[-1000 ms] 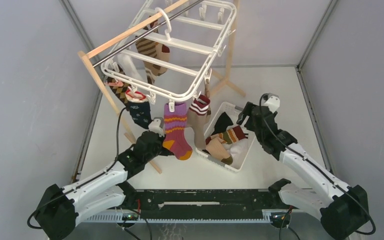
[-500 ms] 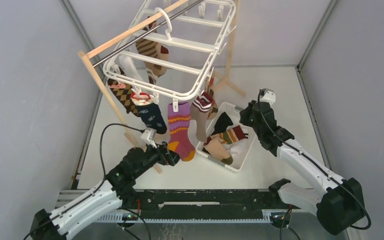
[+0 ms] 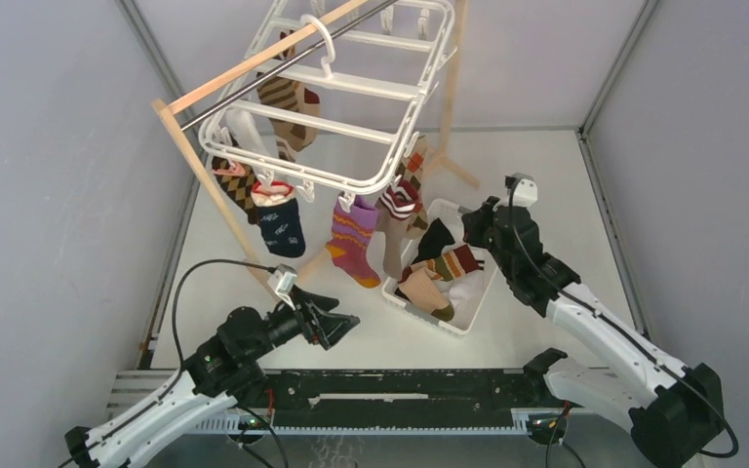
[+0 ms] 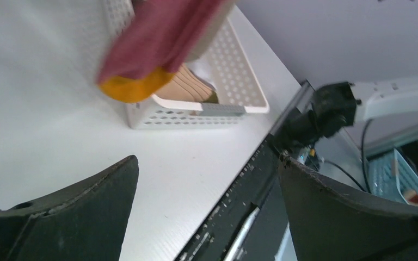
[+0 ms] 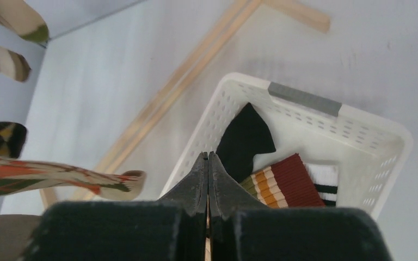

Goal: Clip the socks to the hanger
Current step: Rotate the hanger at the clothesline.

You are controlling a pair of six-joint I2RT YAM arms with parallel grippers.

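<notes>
Left fingers (image 4: pixel 65 212) are spread wide and empty, low over the worktop (image 4: pixel 43 109). Right fingers (image 5: pixel 196 185) are pressed together, holding nothing, above the slotted basket (image 5: pixel 305 100). Its striped sock (image 5: pixel 286 182) looks soft and light, so I'd pinch the cuff. A pink-purple sock (image 3: pixel 354 239) hangs clipped on the hanger (image 3: pixel 351 83).

The left tool (image 4: pixel 207 163) has its two dark fingers (image 4: pixel 71 217) wide apart with nothing between them, above the white desk (image 4: pixel 43 119). A blurred pink sock (image 4: pixel 163 38) with an orange toe hangs in front of the slotted white basket (image 4: pixel 207 117). The basket holds a tan sock (image 4: pixel 188 87). The other arm (image 4: pixel 359 103) is visible at right.
</notes>
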